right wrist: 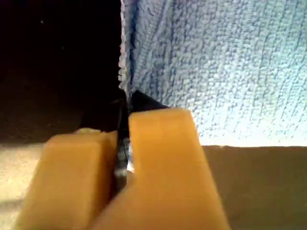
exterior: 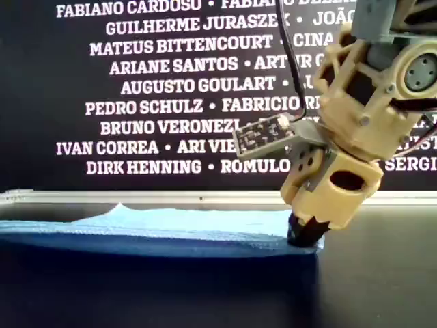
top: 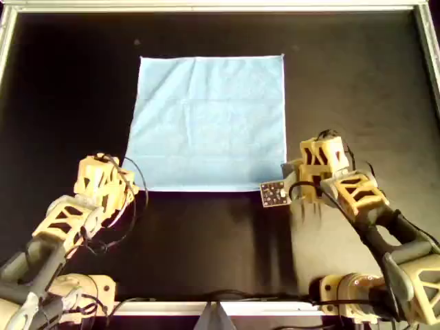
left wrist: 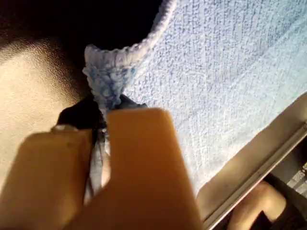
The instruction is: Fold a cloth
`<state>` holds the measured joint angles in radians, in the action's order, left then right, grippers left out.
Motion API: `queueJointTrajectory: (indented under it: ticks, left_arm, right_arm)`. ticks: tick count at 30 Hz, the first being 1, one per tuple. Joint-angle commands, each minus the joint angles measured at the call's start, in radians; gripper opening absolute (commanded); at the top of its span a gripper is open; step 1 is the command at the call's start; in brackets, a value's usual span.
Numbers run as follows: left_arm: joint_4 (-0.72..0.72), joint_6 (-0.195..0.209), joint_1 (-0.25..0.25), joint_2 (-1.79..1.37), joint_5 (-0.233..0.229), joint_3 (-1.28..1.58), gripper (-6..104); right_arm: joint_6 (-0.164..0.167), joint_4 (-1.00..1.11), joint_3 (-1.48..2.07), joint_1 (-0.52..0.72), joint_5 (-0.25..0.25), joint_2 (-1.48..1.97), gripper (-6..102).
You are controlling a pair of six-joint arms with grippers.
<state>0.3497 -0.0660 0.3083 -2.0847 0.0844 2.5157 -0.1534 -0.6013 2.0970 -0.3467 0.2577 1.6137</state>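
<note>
Cloth [top: 210, 120]: thin sky-blue knit, square, flat on black table [top: 357, 82], stitched hem. Left gripper [left wrist: 103, 127] pinches a bunched corner; right gripper [right wrist: 123, 129] clamped on the adjacent corner's edge. Only the exterior view shows the backdrop [exterior: 157, 89]: "PEDRO SCHULZ", "DIRK HENNING"

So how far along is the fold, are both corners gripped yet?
Done: the left gripper and right gripper are each shut on a near corner of the cloth. In hand: the grasp only. Left: the whole fold; the cloth lies spread flat, no layer turned over yet.
</note>
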Motion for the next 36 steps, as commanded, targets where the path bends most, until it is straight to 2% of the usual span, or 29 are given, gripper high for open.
queueJointTrajectory:
  ticks: [1, 13, 26, 36]
  left_arm:
    - [-0.018, -0.003, 0.012, -0.040, -0.005, -0.035, -2]
    - [-0.028, -0.003, -0.002, 0.150, -0.018, -0.377, -2]
    - [-0.028, -0.003, -0.006, 0.561, -0.025, -0.842, -2]
    - [-0.028, -0.003, -0.091, 0.729, -0.025, -1.115, -2]
  right_arm:
    - [0.009, 0.017, -0.058, 0.015, -0.005, 0.071, 0]
    - [0.008, 0.025, -0.364, 0.041, -0.006, 0.041, 0]
    - [0.008, 0.025, -0.838, 0.083, -0.005, -0.370, 0]
    - [0.008, 0.025, -1.210, 0.084, -0.005, -0.641, 0]
